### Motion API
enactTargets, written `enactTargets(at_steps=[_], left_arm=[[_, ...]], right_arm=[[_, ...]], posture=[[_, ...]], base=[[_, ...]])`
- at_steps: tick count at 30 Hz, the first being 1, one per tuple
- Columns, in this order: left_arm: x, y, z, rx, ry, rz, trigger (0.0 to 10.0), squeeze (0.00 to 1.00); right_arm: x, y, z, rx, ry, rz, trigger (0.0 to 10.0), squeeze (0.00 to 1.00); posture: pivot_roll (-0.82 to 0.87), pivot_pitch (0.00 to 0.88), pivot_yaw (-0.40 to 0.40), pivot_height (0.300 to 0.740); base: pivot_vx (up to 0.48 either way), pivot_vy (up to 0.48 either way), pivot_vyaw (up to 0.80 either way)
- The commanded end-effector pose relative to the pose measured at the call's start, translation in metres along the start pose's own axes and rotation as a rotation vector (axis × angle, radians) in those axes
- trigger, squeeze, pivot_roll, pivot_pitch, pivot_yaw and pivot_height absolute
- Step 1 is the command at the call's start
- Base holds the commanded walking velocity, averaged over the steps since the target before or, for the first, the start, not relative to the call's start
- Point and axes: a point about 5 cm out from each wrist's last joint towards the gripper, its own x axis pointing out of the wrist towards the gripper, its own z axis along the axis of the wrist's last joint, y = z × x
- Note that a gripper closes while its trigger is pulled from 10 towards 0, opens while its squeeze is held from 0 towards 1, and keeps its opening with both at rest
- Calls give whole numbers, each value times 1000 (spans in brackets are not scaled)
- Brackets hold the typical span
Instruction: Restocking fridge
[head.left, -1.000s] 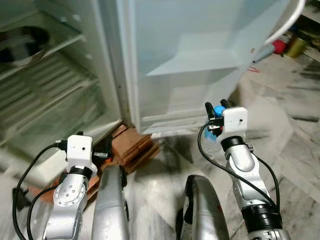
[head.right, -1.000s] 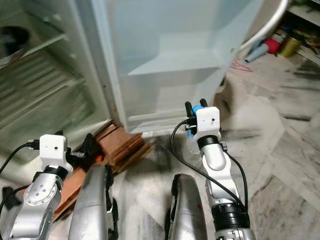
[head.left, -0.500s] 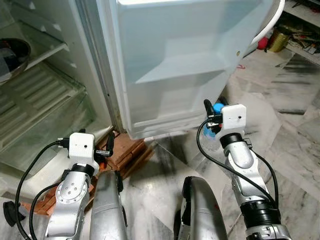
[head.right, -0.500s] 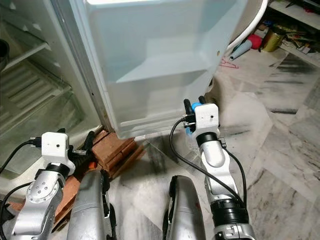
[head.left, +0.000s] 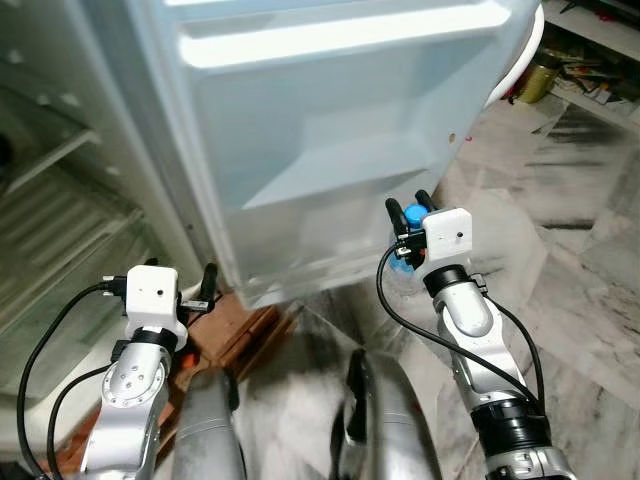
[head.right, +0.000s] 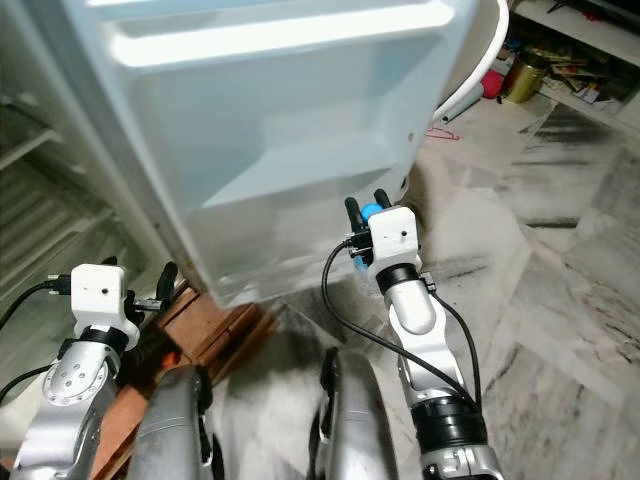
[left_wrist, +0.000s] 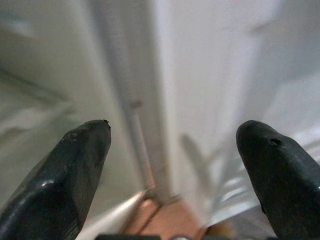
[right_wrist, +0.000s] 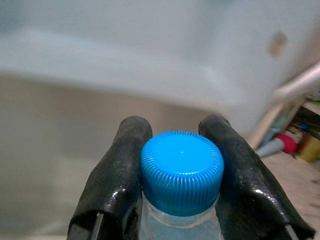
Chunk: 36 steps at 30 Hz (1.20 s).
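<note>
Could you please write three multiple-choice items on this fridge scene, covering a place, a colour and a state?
1. Where is the bottle?
A. On the door shelf
B. In the right end effector
C. On the floor

2. What colour is the cap?
A. Blue
B. Red
C. White

3. How is the left end effector?
A. Shut on a bottle
B. Shut on the door
C. Open, holding nothing

Key: 1 B, since the right wrist view shows both black fingers pressed against the bottle's neck. 2 A, since the ribbed cap is bright blue. 3 C, since the left wrist view shows its fingers spread wide with only the fridge door edge beyond them.
</note>
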Motion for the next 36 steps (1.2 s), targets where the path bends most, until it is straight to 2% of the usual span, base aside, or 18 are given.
enactTargets(at_steps=[1, 11, 18, 22, 24, 27, 32, 35, 36], left_arm=[[-1, -4, -1, 7, 8, -22, 10000, 0], [-1, -6, -2, 6, 13, -21, 10000, 0], [-1, -7, -2, 7, 17, -22, 10000, 0], [-2, -6, -2, 9, 19, -21, 10000, 0], [-3, -6, -2, 12, 22, -18, 10000, 0], [-4, -5, -1, 17, 25, -13, 10000, 0], [-8, -1, 0, 26, 31, -3, 10000, 0], [-13, 2, 0, 34, 39, 7, 10000, 0], [-16, 4, 0, 38, 42, 13, 10000, 0]], right_arm=[[-1, -7, 1, -4, -8, -24, 10000, 0], [-2, -6, 1, -1, -14, -9, 10000, 0], [0, -5, 1, 14, -12, 0, 10000, 0], [2, 3, 2, 54, -16, 58, 10000, 0], [6, 15, 6, 72, -39, 140, 10000, 0], [11, 22, 10, 77, -56, 188, 10000, 0], [18, 28, 15, 89, -76, 244, 10000, 0], [22, 29, 20, 15, -123, 274, 10000, 0], [26, 22, 21, -28, -141, 251, 10000, 0]], posture=[[84, 143, -63, 576], [81, 146, -64, 576], [85, 153, -66, 576], [89, 157, -65, 576], [93, 163, -62, 576], [102, 174, -59, 576], [120, 193, -57, 576], [142, 208, -58, 576], [154, 214, -59, 576]], base=[[307, 0, 0], [31, 0, 601], [0, 0, 0], [0, 0, 0], [0, 0, 0], [0, 0, 0], [0, 0, 0], [0, 0, 0], [0, 0, 0]])
